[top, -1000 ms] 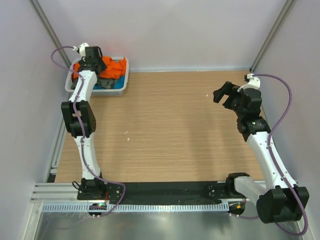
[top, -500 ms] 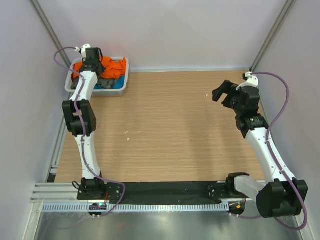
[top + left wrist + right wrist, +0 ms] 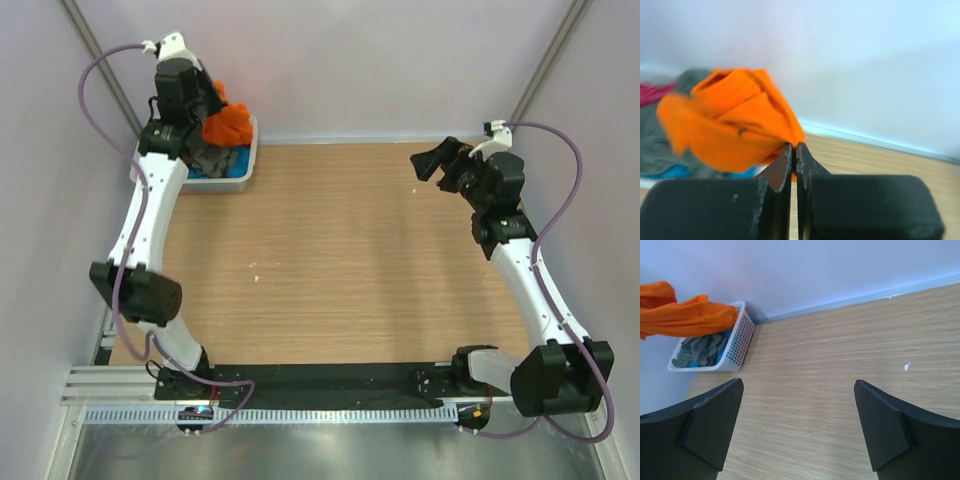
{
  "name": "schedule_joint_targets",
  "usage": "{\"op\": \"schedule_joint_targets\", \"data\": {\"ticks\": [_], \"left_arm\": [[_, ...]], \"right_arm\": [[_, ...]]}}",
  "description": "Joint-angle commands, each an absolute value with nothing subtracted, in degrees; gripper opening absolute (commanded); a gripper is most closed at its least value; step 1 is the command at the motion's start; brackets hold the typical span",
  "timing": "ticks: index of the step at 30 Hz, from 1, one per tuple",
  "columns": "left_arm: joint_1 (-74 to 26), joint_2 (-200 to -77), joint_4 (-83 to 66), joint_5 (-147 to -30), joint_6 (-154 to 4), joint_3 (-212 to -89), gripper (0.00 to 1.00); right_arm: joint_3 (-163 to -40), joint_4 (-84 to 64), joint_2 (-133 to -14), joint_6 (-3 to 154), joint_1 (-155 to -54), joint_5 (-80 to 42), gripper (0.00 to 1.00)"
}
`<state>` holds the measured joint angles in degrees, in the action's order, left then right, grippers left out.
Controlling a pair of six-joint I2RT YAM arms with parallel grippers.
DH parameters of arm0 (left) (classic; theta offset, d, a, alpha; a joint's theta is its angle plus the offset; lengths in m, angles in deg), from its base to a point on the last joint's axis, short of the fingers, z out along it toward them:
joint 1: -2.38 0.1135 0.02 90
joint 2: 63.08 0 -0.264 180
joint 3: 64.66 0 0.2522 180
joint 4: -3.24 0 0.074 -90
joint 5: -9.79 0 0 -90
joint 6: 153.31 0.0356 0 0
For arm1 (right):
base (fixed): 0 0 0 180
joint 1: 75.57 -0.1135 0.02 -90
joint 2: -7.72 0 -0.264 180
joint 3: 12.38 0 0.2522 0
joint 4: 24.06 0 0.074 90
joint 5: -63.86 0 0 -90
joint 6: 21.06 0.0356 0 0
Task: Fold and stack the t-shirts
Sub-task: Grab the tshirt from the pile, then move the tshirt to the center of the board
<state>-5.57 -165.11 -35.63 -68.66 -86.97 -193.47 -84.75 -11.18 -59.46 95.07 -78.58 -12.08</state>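
Note:
The bright orange t-shirt (image 3: 229, 124) hangs bunched above the white basket (image 3: 244, 168) at the far left corner. My left gripper (image 3: 793, 146) is shut on a fold of it (image 3: 735, 120). The right wrist view shows the same orange t-shirt (image 3: 687, 316) stretched over the basket (image 3: 737, 347). A dark grey t-shirt (image 3: 700, 350) and a teal-blue one (image 3: 724, 351) lie inside the basket; a red-pink one (image 3: 652, 92) shows at the left edge of the left wrist view. My right gripper (image 3: 432, 160) hovers open over the table's far right, nothing between its fingers (image 3: 715, 422).
The wooden table (image 3: 340, 260) spreads between both arms. A small white scrap (image 3: 906, 366) lies near the back wall on the right. Pale walls close in the back and sides. A metal rail (image 3: 300, 410) runs along the near edge.
My left gripper has shut on the orange t-shirt and risen, pulling it up out of the basket. The right arm has shifted slightly toward the far left, still open.

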Motion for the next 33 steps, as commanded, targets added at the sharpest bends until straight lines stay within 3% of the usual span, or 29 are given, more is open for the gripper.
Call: {"op": "schedule_joint_targets", "data": {"ticks": [1,9,15,24,30,33], "left_arm": [[-14.12,-154.14,-33.64,-73.60,-84.14,-190.33,0.00],[-27.14,-141.22,-36.28,-76.61,-88.53,-181.11,0.00],[-36.38,-137.78,-37.06,-76.52,-91.52,-169.14,0.00],[-37.87,-143.31,-33.38,-79.68,-94.78,-156.48,0.00],[-43.94,-157.08,-34.34,-79.41,-90.38,-161.91,0.00],[-45.17,-159.66,-35.66,-84.25,-91.61,-160.53,0.12]], "right_arm": [[-88.80,-14.09,-58.38,97.85,-78.74,-12.49,1.00],[-91.89,6.98,-53.65,99.08,-78.82,-28.32,1.00],[-87.06,12.38,-48.63,99.34,-78.74,-28.00,1.00],[-83.45,12.83,-46.95,98.38,-78.74,-24.13,1.00],[-79.94,10.97,-47.57,98.90,-78.74,-19.55,1.00],[-78.62,11.85,-47.74,98.21,-78.74,-20.16,1.00]]}}
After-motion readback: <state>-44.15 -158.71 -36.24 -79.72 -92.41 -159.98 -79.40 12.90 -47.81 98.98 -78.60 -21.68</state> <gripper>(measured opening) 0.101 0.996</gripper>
